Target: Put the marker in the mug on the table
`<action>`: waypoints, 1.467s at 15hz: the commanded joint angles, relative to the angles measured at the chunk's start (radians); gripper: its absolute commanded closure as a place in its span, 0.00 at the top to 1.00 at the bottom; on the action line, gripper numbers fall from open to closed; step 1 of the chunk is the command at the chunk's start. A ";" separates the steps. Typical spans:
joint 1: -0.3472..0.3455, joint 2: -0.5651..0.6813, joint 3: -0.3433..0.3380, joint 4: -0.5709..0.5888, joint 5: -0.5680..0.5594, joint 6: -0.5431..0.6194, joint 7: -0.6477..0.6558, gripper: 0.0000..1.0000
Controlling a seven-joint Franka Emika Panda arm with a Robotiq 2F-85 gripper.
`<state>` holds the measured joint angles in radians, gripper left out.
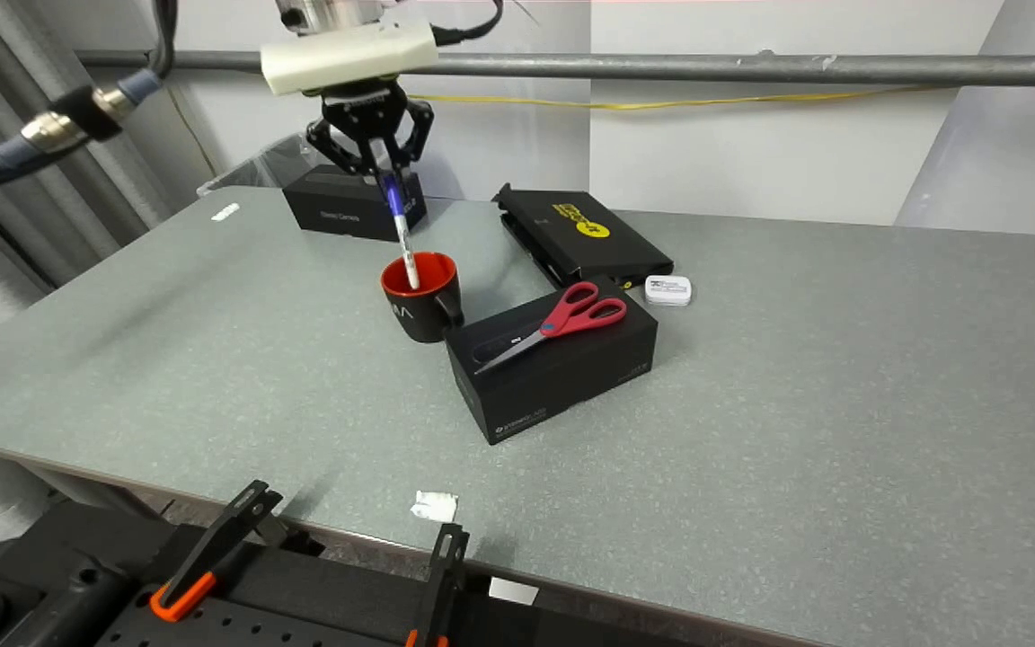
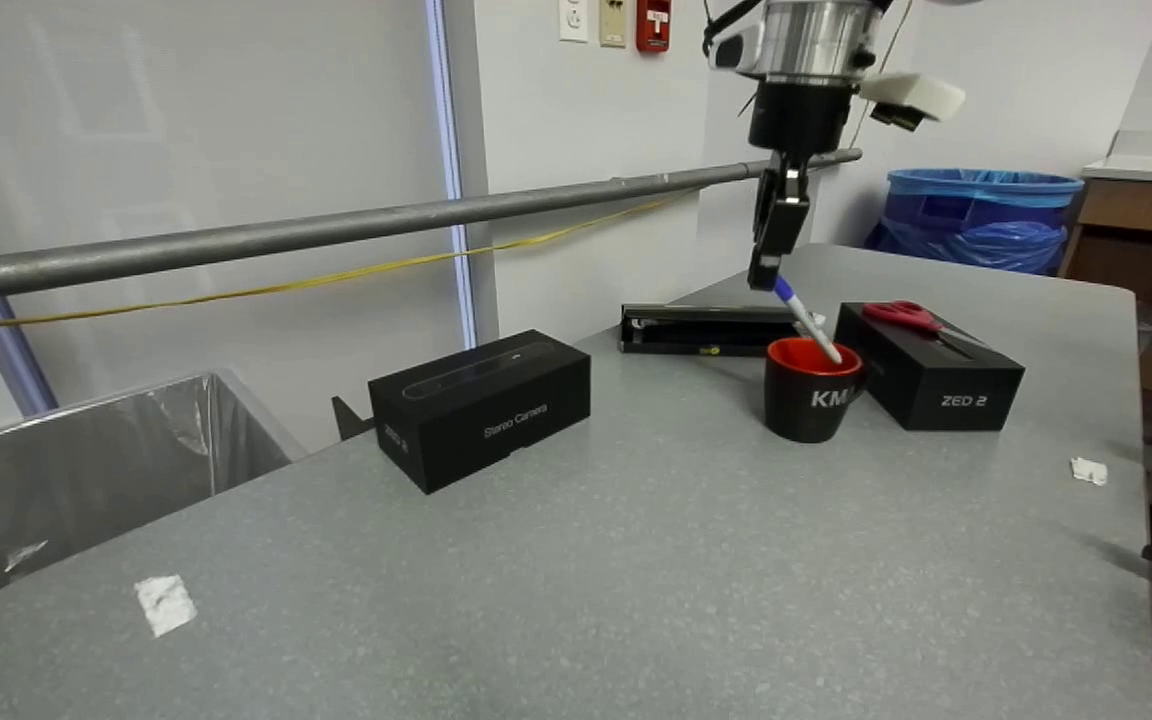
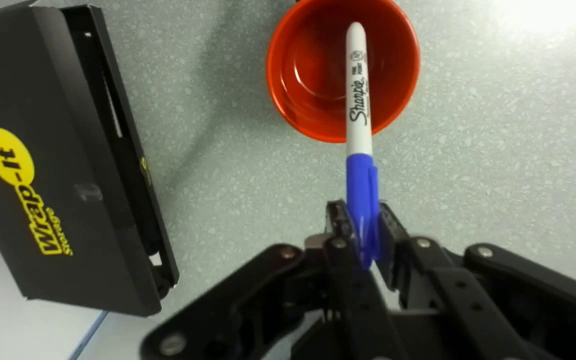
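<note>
A slim blue-and-white plastic marker (image 3: 359, 142) is being held by the jaws at the mouth of a round black mug with a bright red inside (image 1: 428, 310).

In the wrist view, the jaws are being pressed against both sides of the blue cap, parted only by its thickness. The marker is being held at a tilt, its white end pointed down within the outline of the red opening in all views; whether the rim is being passed cannot be made out. The mug is being carried upright by the matte grey tabletop (image 1: 841, 431), just beside a long black cardboard box (image 1: 562, 376) on which red-handled metal scissors (image 1: 553, 326) are being supported. A flat black box with yellow lettering (image 3: 68, 160) is also being borne there.
</note>
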<state>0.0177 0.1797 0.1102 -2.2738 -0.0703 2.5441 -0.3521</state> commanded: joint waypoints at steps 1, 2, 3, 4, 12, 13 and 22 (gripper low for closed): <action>0.025 -0.227 0.027 -0.147 0.030 0.021 -0.030 0.04; 0.040 -0.253 0.033 -0.153 0.041 0.008 -0.034 0.04; 0.057 -0.264 0.036 -0.150 0.055 -0.005 -0.042 0.04; 0.077 -0.248 0.040 -0.133 0.089 -0.020 -0.065 0.04; 0.095 0.146 0.068 0.061 0.136 -0.092 -0.113 0.04; 0.086 0.190 0.076 0.092 0.135 -0.119 -0.120 0.04; 0.097 0.376 0.072 0.279 0.058 -0.272 -0.073 0.24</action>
<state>0.1173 0.5079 0.1752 -2.0686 0.0233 2.3238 -0.4385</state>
